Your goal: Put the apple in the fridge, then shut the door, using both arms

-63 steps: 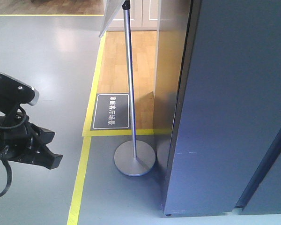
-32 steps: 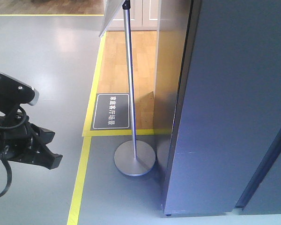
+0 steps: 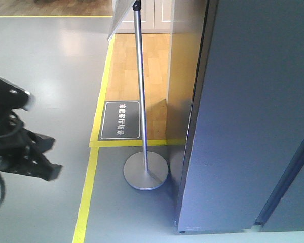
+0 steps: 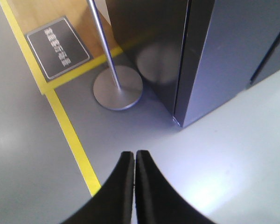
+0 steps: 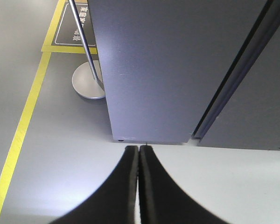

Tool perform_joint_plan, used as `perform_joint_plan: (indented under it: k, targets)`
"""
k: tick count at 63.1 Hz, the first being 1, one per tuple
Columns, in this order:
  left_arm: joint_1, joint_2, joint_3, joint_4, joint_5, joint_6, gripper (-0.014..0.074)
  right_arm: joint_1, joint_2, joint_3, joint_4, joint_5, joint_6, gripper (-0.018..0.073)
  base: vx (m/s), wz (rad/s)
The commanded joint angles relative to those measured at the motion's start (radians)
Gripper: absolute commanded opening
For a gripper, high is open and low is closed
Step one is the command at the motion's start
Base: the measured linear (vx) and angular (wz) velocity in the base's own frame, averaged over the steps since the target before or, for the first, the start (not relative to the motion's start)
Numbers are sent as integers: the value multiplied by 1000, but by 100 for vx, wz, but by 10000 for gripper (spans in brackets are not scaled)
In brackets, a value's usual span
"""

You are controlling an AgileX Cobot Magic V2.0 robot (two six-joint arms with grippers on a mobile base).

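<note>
A staged showroom: taped floor zones, sign stand, floor placard.

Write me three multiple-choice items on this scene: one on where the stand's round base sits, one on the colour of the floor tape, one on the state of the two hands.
1. Where does the stand's round base sit?
A. On the grey floor, left of the fridge
B. On top of the fridge
C. On the black floor sign

2. What colour is the floor tape?
A. Red
B. Yellow
C. White

3. How do the fingers of the left hand and right hand stand?
A. Both spread wide
B. Both pressed together, holding nothing
C. Each clamped on an apple

Answers:
1. A, the disc rests on grey floor beside the fridge's lower corner.
2. B, the line along the floor is yellow.
3. B, each wrist view shows the fingers meeting with nothing between.
</note>
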Motion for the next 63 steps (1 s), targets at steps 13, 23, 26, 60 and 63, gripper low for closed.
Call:
perform_joint_plan:
  k: [13, 23, 26, 60, 63]
  targets:
    - [196, -257, 178, 6, -194, -108, -6, 2, 7, -26, -11, -57, 1, -4, 0, 0]
    - [310, -477, 363, 6, -259, -125, -6, 2, 7, -26, -11, -57, 1, -4, 0, 0]
    - [343, -557, 423, 6, -278, -125, -6, 2, 7, -26, -11, -57, 1, -4, 0, 0]
    - [459, -1130, 871, -63, -510, -126, -6, 2, 7, -26, -11, -57, 1, -4, 0, 0]
    - [459, -1136, 885, -63, -553, -126, -6, 2, 7, -26, -11, -59, 1, -4, 0, 0]
